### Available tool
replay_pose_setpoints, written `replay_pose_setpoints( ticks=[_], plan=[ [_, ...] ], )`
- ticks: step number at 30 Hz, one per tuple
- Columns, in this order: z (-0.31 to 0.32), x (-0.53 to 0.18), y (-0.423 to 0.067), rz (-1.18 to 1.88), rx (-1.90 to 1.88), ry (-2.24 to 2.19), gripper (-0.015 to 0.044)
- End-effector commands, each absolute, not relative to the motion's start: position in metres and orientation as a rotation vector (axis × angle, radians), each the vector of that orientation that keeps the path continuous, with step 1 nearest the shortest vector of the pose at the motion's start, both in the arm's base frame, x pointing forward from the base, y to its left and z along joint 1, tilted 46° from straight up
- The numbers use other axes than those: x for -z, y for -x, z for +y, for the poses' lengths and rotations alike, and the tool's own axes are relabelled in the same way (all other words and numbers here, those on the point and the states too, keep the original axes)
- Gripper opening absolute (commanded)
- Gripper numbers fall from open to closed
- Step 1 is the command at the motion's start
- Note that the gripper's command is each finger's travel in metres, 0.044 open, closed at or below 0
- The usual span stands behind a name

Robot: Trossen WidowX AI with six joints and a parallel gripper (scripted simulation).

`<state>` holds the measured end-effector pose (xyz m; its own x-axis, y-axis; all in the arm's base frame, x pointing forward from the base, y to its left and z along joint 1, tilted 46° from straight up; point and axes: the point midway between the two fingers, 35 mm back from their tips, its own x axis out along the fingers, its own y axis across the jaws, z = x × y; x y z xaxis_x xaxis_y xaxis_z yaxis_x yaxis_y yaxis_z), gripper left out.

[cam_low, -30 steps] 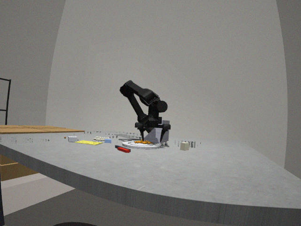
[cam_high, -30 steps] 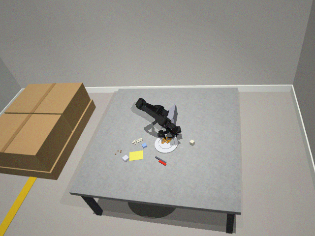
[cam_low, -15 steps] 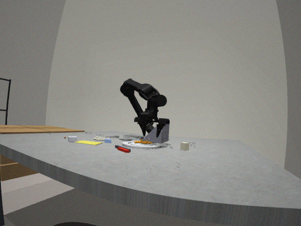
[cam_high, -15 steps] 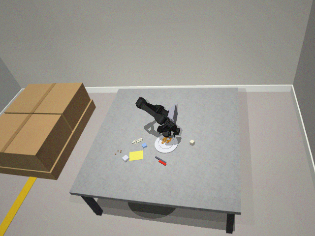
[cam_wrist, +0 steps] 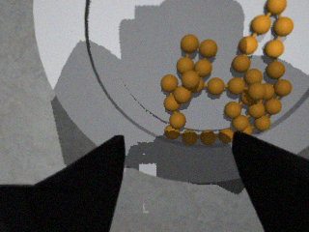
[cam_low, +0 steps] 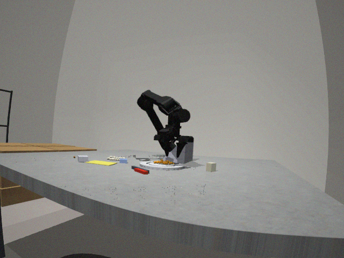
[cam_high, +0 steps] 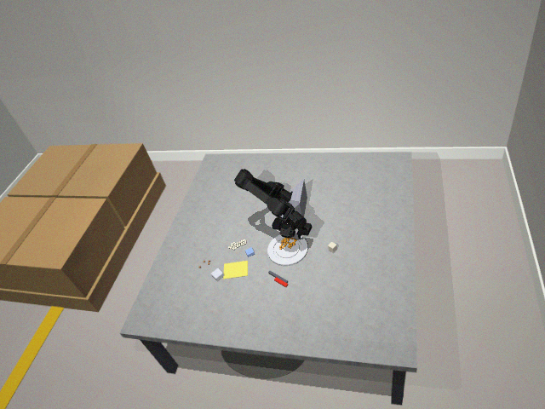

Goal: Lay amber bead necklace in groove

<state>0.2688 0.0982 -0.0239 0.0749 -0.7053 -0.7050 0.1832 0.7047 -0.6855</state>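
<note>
The amber necklace [cam_high: 288,243] [cam_low: 164,162] [cam_wrist: 236,86] lies bunched in several folds on the back part of the white round bead board [cam_high: 273,256] [cam_low: 144,165] [cam_wrist: 58,43]. In the wrist view most beads lie inside the dark curved groove line [cam_wrist: 88,29], with a lower row and the right cluster close to it. Some beads overlap. My gripper [cam_high: 294,238] [cam_low: 172,156] [cam_wrist: 178,142] is partly open and empty. It points down above the back edge of the board, just behind the lower bead row. The right fingertip appears beside the right cluster; any contact cannot be told.
A blue block [cam_high: 249,252] and pale beads [cam_high: 238,244] lie left of the board. A yellow sheet [cam_high: 235,269], white block [cam_high: 216,273] and small brown beads [cam_high: 209,262] are farther left. A red-and-grey marker [cam_high: 280,282] lies in front; a beige cube [cam_high: 332,246] stands right.
</note>
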Motion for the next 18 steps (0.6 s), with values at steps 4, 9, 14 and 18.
replay_pose_setpoints(
  ticks=[4,9,14,18],
  plan=[
    [0.097,0.025,-0.269,1.337,0.704,0.484,0.0213],
    [0.091,0.031,-0.270,1.338,0.706,0.486,0.0180],
    [0.085,0.036,-0.270,1.339,0.707,0.487,0.0147],
    [0.080,0.040,-0.270,1.339,0.709,0.488,0.0120]
  ],
)
